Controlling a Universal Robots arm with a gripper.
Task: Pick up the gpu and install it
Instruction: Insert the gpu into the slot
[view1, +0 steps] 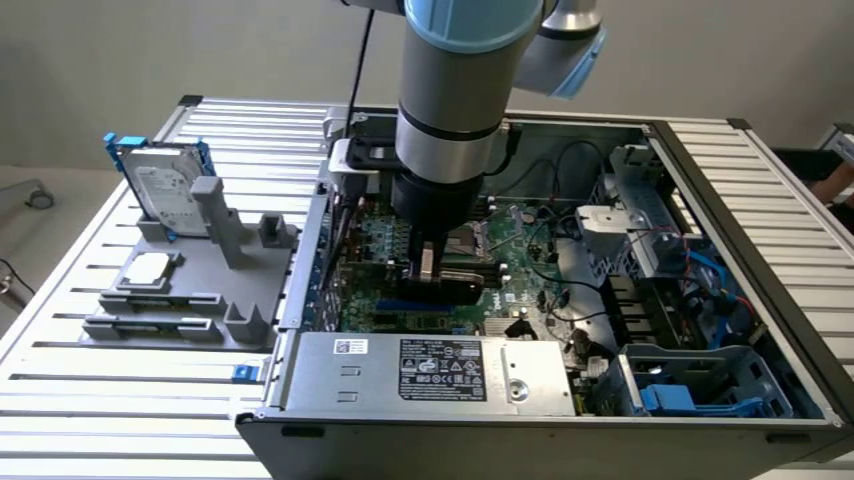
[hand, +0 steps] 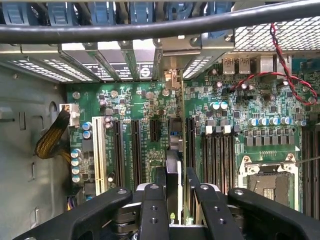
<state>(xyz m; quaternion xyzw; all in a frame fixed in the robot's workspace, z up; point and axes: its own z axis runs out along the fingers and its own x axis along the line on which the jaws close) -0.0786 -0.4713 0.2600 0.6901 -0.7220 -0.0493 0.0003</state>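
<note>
My gripper (view1: 434, 268) is lowered into the open computer case (view1: 694, 170), over the green motherboard (view1: 514, 235). It is shut on the gpu (view1: 447, 290), a thin black card held on edge between the fingers. In the wrist view the gpu (hand: 173, 167) shows edge-on between my two black fingers (hand: 154, 200). It hangs just above the long black expansion slots (hand: 135, 150) and runs in line with them. I cannot tell whether its lower edge touches a slot. My gripper (hand: 174, 180) hides the rear of the card.
A grey fixture (view1: 187, 290) at the exterior view's left holds a silver hard drive in a blue frame (view1: 167, 185). The power supply (view1: 427, 370) fills the case's near side. Red and black wires (hand: 280, 65), a thick black cable (hand: 150, 27) and the CPU socket (hand: 267, 182) lie close by.
</note>
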